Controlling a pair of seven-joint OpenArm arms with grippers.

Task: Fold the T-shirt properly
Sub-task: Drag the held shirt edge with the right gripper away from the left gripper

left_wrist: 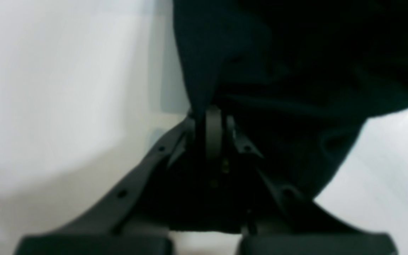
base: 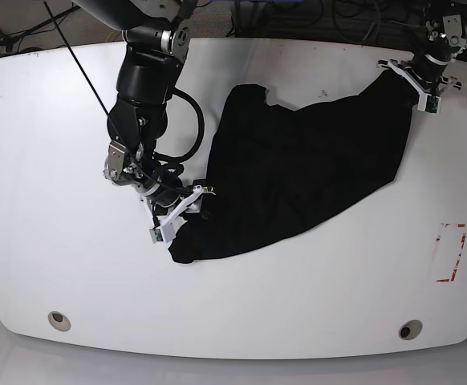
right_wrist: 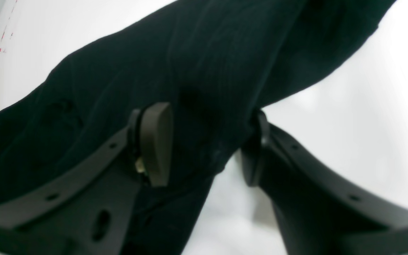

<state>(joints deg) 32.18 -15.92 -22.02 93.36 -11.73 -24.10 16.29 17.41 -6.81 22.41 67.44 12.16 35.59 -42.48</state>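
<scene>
The black T-shirt [base: 298, 176] lies rumpled on the white table [base: 49, 160], stretching from the near left corner up to the far right. My left gripper [base: 424, 87] is at the shirt's far right end. In the left wrist view, the left gripper [left_wrist: 213, 115] is shut on a pinch of the T-shirt [left_wrist: 296, 71]. My right gripper [base: 181, 218] sits at the shirt's near left end. Its fingers [right_wrist: 156, 141] stand apart in the right wrist view, so the right gripper [right_wrist: 207, 145] is open astride a fold of the T-shirt [right_wrist: 197, 60]. No print or lettering shows.
A red marked rectangle [base: 452, 253] is on the table at the near right. Two round fittings [base: 57, 319] [base: 410, 330] sit by the front edge. A thin black cable [base: 81, 72] runs across the far left, behind the right arm.
</scene>
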